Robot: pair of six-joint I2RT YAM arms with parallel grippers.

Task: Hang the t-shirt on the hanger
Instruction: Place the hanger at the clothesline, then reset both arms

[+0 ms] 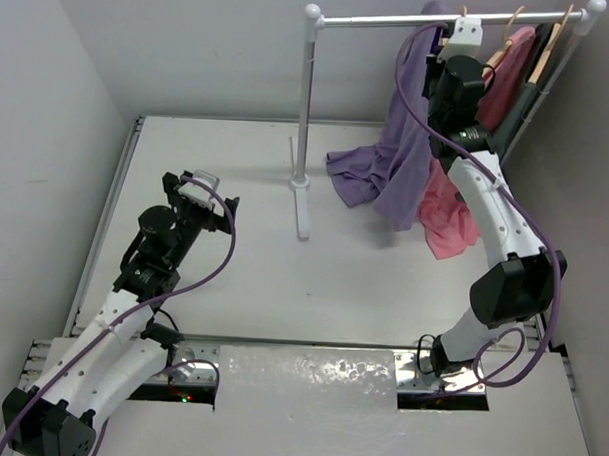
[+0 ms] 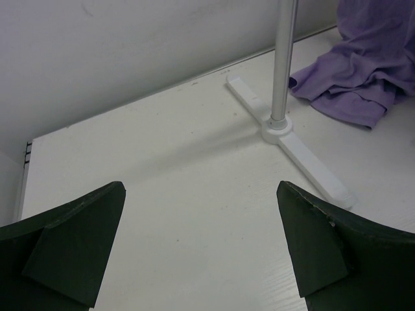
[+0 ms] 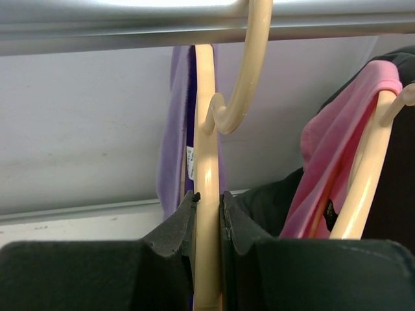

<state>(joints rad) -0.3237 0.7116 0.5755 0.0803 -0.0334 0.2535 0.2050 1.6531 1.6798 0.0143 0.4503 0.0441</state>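
Hanger [image 3: 205, 162] pinched tight in the right gripper [image 3: 207, 201], hook over the rail [image 3: 97, 23], t-shirt [image 1: 387, 161] draped on it; left gripper [image 2: 201, 214] wide open, empty.

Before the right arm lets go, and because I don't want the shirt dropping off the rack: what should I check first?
1. Hook on the rail: ok. It curves up across the rail, though its top is out of frame.
2. Right pincer gripping the hanger: ok, shut on one of its arms.
3. T-shirt seated on both hanger arms: cannot tell; it hangs bunched.
4. T-shirt hanging off the table: not ok. Its lower part lies pooled there, near the rack's base.
5. Left pincer out of the way: ok. It is open over bare table, apart from the rack.
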